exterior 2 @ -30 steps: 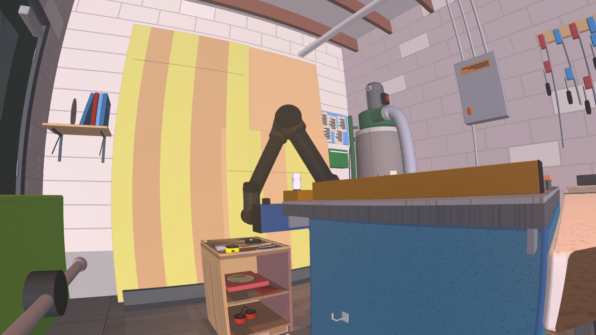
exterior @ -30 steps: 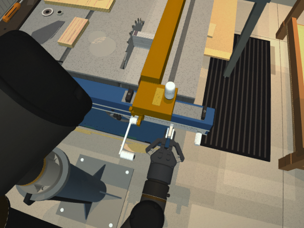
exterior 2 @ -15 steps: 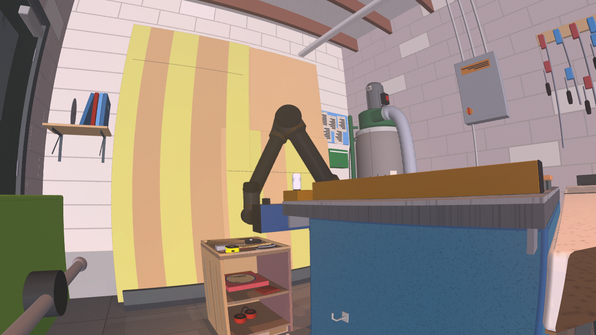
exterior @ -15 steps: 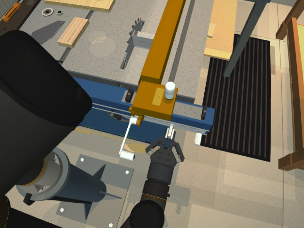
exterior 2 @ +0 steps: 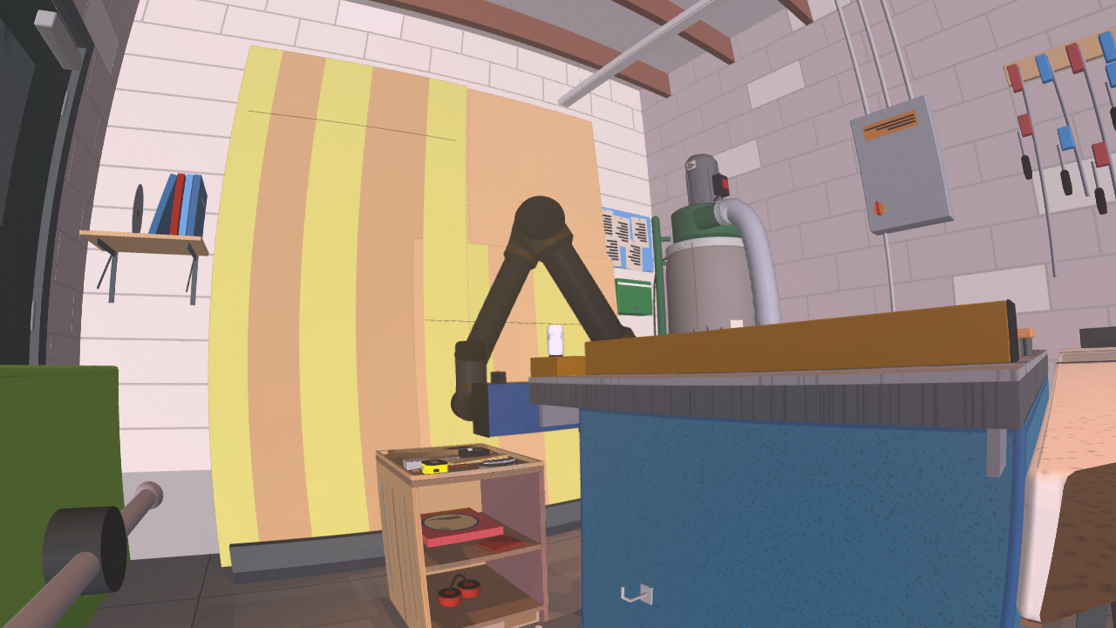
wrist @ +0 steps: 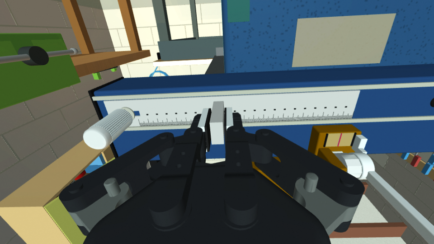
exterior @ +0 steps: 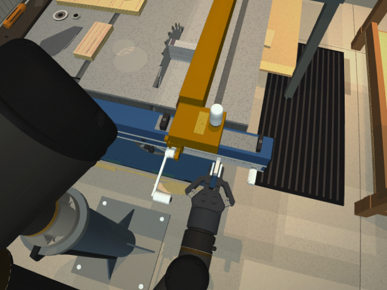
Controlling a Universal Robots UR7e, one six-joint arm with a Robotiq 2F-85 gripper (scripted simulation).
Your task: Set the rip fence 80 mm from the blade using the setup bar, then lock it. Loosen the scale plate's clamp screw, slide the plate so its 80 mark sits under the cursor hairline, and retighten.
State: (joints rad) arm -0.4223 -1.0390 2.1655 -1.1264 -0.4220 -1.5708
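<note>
My gripper (wrist: 217, 121) (exterior: 216, 170) is at the front of the saw's blue rail, its fingers loosening around the small grey tab (wrist: 217, 123) that sticks out from the white scale plate (wrist: 230, 110); it grips nothing. The knurled white clamp screw (wrist: 107, 128) (exterior: 251, 176) juts from the plate's end. The orange rip fence (exterior: 206, 53) lies across the table, its head (exterior: 195, 128) on the rail with a white knob (exterior: 216, 115) on top. The cursor window with its red hairline (wrist: 340, 140) sits beside the white lock lever (exterior: 160, 179). The setup bar (exterior: 182, 50) lies between fence and blade.
The robot's black arm body (exterior: 47, 125) fills the left of the side camera. A black ribbed floor mat (exterior: 303, 125) lies right of the saw. Wood offcuts (exterior: 93, 40) and a board (exterior: 283, 34) rest on the table. A small wooden cart (exterior 2: 462, 531) stands near the rail end.
</note>
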